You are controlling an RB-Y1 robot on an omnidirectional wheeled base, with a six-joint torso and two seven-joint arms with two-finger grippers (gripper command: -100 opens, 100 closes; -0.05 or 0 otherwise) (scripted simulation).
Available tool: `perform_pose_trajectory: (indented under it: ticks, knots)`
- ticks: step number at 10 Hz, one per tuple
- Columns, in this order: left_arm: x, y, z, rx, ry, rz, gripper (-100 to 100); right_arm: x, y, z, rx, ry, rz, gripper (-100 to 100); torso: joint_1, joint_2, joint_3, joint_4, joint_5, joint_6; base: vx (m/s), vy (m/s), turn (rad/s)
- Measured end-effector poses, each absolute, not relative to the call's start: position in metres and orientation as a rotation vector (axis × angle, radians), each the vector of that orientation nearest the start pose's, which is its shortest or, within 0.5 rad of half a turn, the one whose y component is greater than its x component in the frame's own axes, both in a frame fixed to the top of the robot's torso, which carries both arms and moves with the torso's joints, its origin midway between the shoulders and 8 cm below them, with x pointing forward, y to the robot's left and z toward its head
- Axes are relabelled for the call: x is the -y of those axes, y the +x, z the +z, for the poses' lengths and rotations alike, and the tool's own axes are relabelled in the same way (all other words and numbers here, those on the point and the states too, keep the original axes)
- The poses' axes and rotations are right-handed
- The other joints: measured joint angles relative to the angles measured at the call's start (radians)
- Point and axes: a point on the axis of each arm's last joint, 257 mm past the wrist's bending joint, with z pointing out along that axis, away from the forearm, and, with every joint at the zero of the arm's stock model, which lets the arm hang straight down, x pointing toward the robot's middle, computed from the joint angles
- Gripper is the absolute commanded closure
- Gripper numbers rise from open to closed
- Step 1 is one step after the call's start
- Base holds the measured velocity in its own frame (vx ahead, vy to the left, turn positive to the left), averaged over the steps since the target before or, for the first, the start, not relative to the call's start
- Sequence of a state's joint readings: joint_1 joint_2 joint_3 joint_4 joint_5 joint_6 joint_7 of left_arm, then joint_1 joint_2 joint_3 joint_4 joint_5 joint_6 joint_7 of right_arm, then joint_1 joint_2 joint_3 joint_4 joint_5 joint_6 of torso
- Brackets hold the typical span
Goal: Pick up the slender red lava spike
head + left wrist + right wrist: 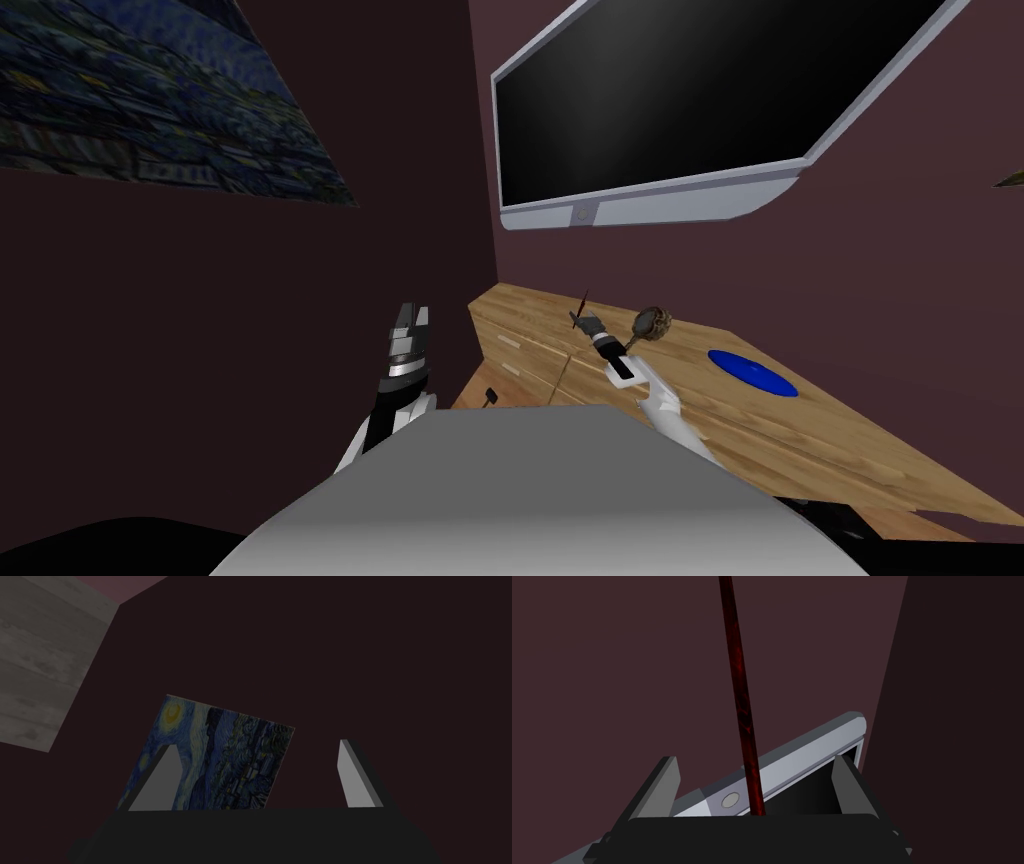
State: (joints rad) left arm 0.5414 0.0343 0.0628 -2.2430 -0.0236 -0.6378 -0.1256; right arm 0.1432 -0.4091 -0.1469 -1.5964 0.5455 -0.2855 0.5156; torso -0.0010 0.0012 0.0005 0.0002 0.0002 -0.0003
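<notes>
The slender dark red spike (742, 701) rises from my right gripper's body, between its two fingers and touching neither. My right gripper (755, 758) is open, fingers about a third of the view apart, and points up toward the wall. In the head view the spike (582, 305) sticks up as a thin dark line at my right gripper (580, 322), above the far left end of the wooden dresser top (700, 430). My left gripper (410, 312) hangs to the left of the dresser, off its top, and my left gripper (257, 743) is open with nothing between its fingers.
A brown round object (651, 322) sits on the dresser just right of my right gripper. Farther right lies a flat blue disc (752, 373). A large television (700, 100) hangs on the wall above the dresser, with its lower edge (792, 761) close behind the spike.
</notes>
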Motion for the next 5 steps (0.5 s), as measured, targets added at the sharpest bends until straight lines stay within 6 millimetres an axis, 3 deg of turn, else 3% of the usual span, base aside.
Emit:
perform_pose_trajectory:
  ticks: [3, 5]
  knots:
    - [-0.293, 0.321, 0.022, -0.638, -0.508, -1.112, 0, 0.362, 0.518, -0.192, -1.463, 0.002, 0.140, -100, 0.000, 0.000, 0.000, 0.000, 0.000, 0.000, -0.028, 0.001, -0.017]
    - [-0.293, 0.321, 0.022, -0.638, -0.508, -1.112, 0, 0.355, 0.532, -0.193, -1.462, -0.006, 0.154, -100, 0.000, 0.000, 0.000, 0.000, 0.000, 0.001, -0.044, 0.005, -0.140]
